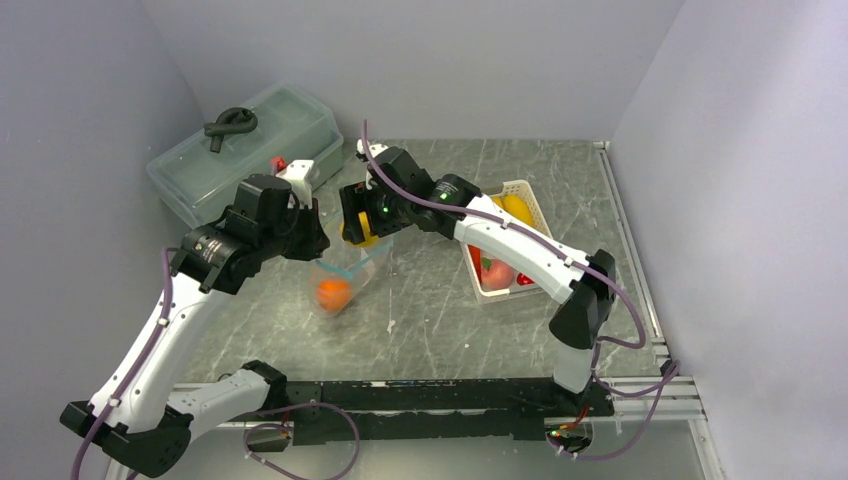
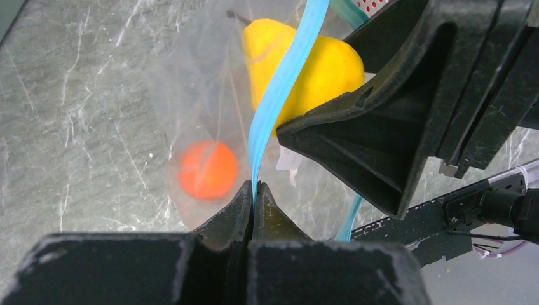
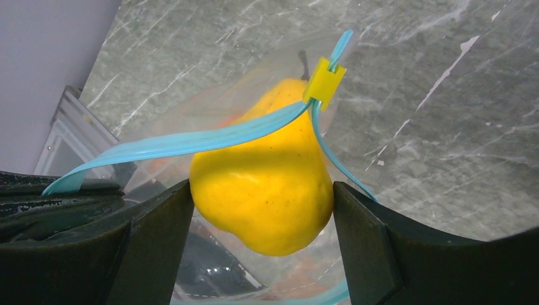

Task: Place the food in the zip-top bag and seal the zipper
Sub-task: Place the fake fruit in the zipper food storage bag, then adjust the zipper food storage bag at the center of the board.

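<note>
From above, we see the left gripper (image 1: 316,245) pinching the rim of the clear bag (image 1: 350,275), which has an orange (image 1: 333,293) inside. The right gripper (image 1: 360,232) opens around a yellow pear (image 1: 366,240) at its mouth, and the white basket (image 1: 518,184) is off to the right. Our left wrist view shows the fingers (image 2: 236,204) clenched on the blue zipper (image 2: 279,82). In the right wrist view, the pear is between both fingers, behind the zipper's yellow slider (image 3: 324,81).
</note>
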`<state>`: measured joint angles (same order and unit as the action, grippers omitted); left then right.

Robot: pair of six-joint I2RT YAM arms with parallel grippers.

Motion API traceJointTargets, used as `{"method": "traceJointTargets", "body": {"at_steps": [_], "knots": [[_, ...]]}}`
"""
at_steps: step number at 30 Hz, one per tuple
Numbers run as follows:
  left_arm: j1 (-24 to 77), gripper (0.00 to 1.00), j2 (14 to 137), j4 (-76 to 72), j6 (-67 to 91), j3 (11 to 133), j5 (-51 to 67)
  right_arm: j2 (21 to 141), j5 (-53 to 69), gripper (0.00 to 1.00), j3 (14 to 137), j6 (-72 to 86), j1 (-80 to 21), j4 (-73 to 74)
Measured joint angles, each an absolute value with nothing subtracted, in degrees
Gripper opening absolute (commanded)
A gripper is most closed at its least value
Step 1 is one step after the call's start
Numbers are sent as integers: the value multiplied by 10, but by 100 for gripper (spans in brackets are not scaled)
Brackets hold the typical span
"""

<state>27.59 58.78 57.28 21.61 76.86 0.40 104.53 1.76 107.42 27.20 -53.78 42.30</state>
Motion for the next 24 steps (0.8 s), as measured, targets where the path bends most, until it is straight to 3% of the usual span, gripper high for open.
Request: {"method": "traceJointTargets", "body": {"at_steps": [8, 24], "knots": [[276, 0, 588, 574, 215, 769, 18, 1044, 15, 91, 1074, 270, -538, 415], [276, 0, 610, 590, 223, 797, 27, 942, 34, 88, 1021, 253, -538, 389]]}}
